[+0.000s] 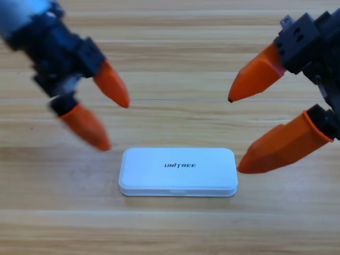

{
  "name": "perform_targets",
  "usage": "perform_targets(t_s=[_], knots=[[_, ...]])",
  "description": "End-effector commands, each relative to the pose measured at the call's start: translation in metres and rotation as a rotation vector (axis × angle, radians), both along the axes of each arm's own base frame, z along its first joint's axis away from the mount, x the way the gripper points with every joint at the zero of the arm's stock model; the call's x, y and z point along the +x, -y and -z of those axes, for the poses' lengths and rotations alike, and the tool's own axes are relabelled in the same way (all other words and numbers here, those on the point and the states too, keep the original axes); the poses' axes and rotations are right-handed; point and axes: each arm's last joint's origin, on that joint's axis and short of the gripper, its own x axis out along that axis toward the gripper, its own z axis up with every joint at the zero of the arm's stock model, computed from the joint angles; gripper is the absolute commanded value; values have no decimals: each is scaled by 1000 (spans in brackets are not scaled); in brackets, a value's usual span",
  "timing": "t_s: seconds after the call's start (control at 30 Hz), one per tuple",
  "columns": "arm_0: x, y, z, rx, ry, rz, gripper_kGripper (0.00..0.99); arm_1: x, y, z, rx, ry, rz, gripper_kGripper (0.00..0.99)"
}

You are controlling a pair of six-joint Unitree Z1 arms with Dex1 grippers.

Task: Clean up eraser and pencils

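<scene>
The left gripper (114, 121) reaches in from the upper left corner over the wooden desk (170, 228). Its two orange jaws are spread well apart, one above the other in the high view, tips pointing down and to the right, and nothing is held between them. The lower tip ends just left of and above the case's upper left corner, without touching it. The arm looks slightly smeared.

The white case (178, 171) lies flat a little below the middle of the desk, long sides parallel to the desk's near edge. Its lid is shut, a thin seam showing along the front side. On the lid, in dark capitals, is the word "UNITREE", readable upright. No other writing shows on it.

The eraser and the pencils are not visible anywhere on the desk; whether they lie inside the shut case cannot be told.

The right gripper (234, 135) comes in from the upper right corner, its black body cut off by the right edge. Its orange jaws are also wide open and hold nothing, tips pointing left and down. The upper tip hangs over bare wood above the case; the lower tip sits right at the case's right end, just beside it, though contact cannot be made out.
</scene>
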Motion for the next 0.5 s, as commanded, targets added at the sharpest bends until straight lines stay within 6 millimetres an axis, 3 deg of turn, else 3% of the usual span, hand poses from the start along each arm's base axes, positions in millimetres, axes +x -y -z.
perform_targets(t_s=[0.03, 0.13, 0.5], knots=[[-81, -19, -21, -70, 109, 32, 990, 4, -17, 18, -18, -36, -22, 960], [-101, -32, -20, -90, 153, 4, 990, 4, -17, 19, -19, -37, -22, 960], [-111, -44, -3, -61, 222, -70, 990, 4, -17, 19, -21, -38, -22, 960]])
